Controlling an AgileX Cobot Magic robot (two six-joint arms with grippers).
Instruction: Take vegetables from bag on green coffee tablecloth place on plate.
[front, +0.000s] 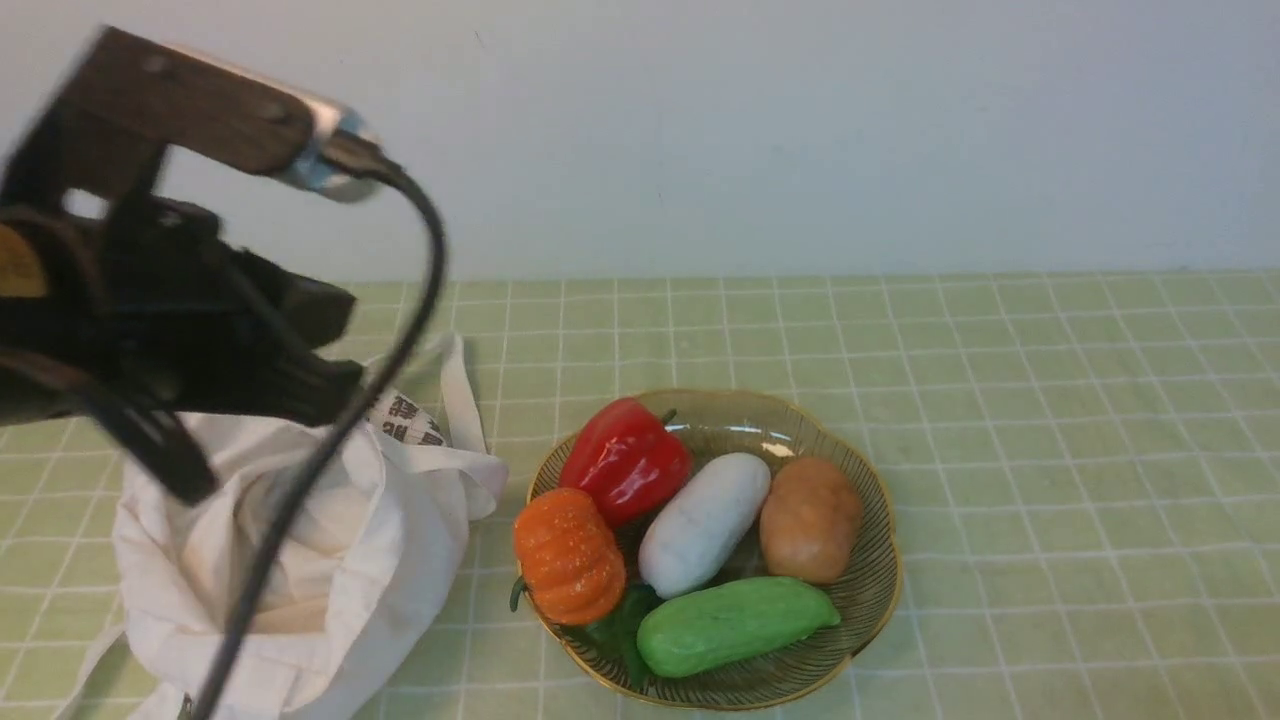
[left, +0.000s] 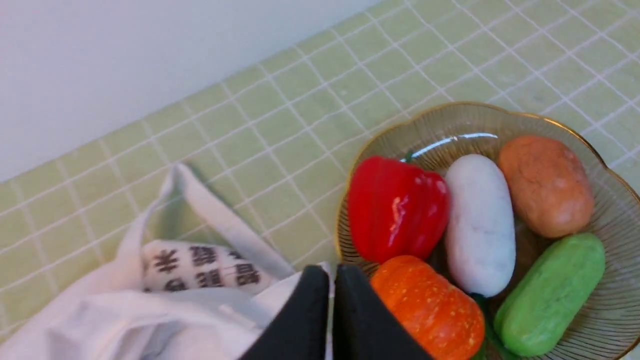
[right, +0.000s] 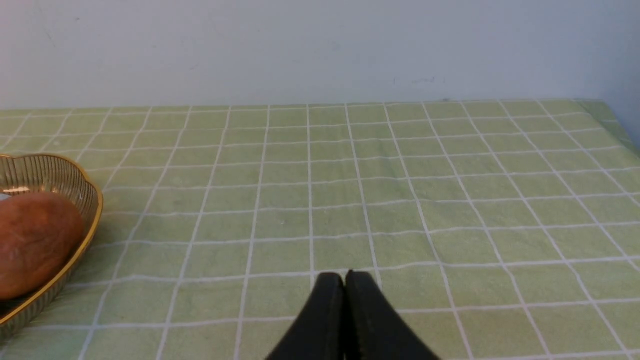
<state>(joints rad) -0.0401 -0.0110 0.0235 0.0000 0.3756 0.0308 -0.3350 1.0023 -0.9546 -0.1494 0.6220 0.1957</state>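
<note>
The pumpkin (front: 568, 555) already lies on the plate (front: 884, 560), but only just. It sits at the rim nearest the bag (front: 380, 560), bulging out over the edge and leaning against the red pepper (front: 625, 460). The plate stands toward the near edge of the surface, about midway along it. The bag slumps at the near left corner on the green tablecloth (front: 1050, 400), just beside the plate.

The left hand (left: 331, 277) hangs above the bag, its fingers pressed together with nothing between them. The right hand (right: 345, 280) is likewise closed and empty, over bare cloth on the plate's right-edge side.

The main risk, I judge, is the pumpkin rolling off the rim. A low sweep of the left hand, or bag cloth tugged against the plate, could tip it out. The black cable (front: 330, 440) drooping from the left arm crosses in front of the bag and might snag a handle, dragging the bag along. Whether the bag holds more cannot be told.
</note>
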